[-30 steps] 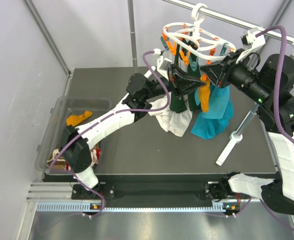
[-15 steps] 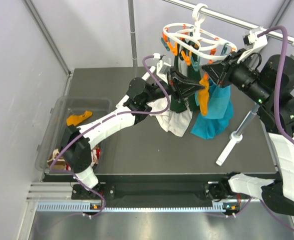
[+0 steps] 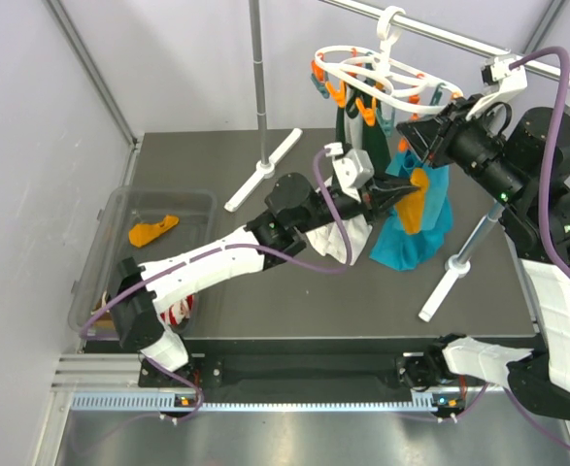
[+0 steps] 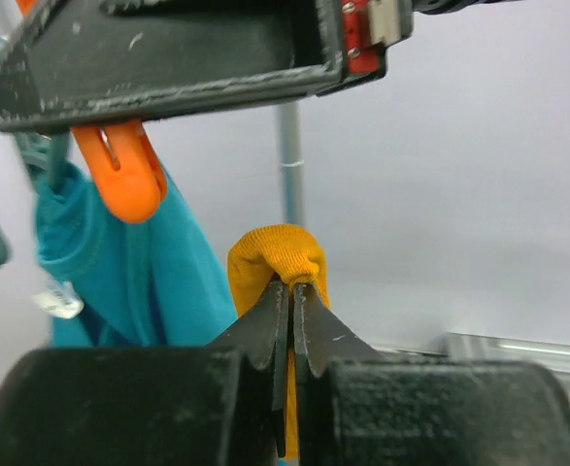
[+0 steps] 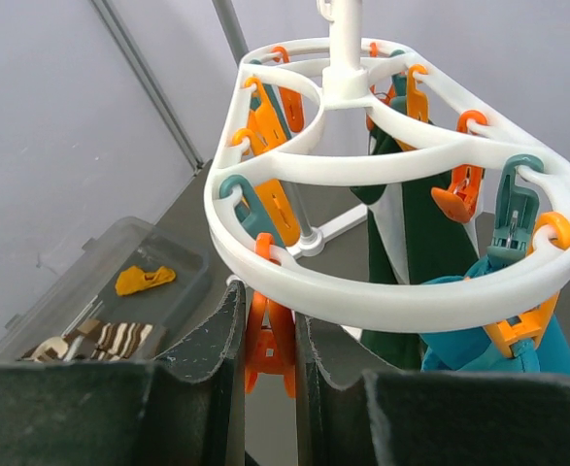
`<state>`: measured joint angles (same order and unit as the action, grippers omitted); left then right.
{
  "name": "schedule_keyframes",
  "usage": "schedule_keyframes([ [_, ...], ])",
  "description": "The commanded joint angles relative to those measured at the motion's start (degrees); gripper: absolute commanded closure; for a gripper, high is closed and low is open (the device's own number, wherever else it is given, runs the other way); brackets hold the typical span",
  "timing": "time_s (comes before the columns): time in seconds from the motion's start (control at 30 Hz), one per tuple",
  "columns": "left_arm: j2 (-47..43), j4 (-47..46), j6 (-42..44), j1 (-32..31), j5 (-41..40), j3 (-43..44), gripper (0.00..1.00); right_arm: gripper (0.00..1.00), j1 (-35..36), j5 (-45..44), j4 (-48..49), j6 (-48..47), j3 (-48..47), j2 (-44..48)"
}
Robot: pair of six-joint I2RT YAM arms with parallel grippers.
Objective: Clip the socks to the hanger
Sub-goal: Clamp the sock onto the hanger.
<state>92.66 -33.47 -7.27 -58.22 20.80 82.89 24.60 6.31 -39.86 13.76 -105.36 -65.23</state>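
White oval hanger (image 5: 382, 291) hangs upright at 1 o'clock. One mustard sock (image 4: 277, 254) is bunched just beneath; second mustard sock (image 3: 153, 231) lies at 9 o'clock.

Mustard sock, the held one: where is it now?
In the top view the sock is right of centre, pinched by the left gripper, beside the teal cloth, just below the hanger and right gripper.

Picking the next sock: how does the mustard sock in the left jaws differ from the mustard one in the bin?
The held sock is pinched by the left gripper, jaws shut, up near the hanger; the bin sock lies loose and untouched. The held sock hangs down; the bin sock lies on the floor of the clear bin. Both are plain mustard-orange.
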Motion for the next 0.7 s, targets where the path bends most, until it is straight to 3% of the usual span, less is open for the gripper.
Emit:
schedule_keyframes([
  [0.0, -4.33, 3.24, 15.16, -3.03, -15.30, -0.18, 1.00, 1.00, 0.62, -1.73, 0.66, 1.53, 0.24, 0.98],
  [0.2, -3.02, 2.19, 30.02, -9.10, -34.91, -0.27, 1.00, 1.00, 0.62, -1.38, 0.57, 1.53, -0.02, 0.72],
  [0.33, -1.88, -2.11, 36.00, -10.60, -41.43, -1.94, 1.00, 1.00, 0.62, -0.60, 0.57, 1.62, -0.11, 0.98],
  [0.67, -1.78, -6.96, 39.00, -10.69, -40.14, -3.97, 1.00, 1.00, 0.62, 2.56, 0.83, 2.06, 0.07, 0.19],
])
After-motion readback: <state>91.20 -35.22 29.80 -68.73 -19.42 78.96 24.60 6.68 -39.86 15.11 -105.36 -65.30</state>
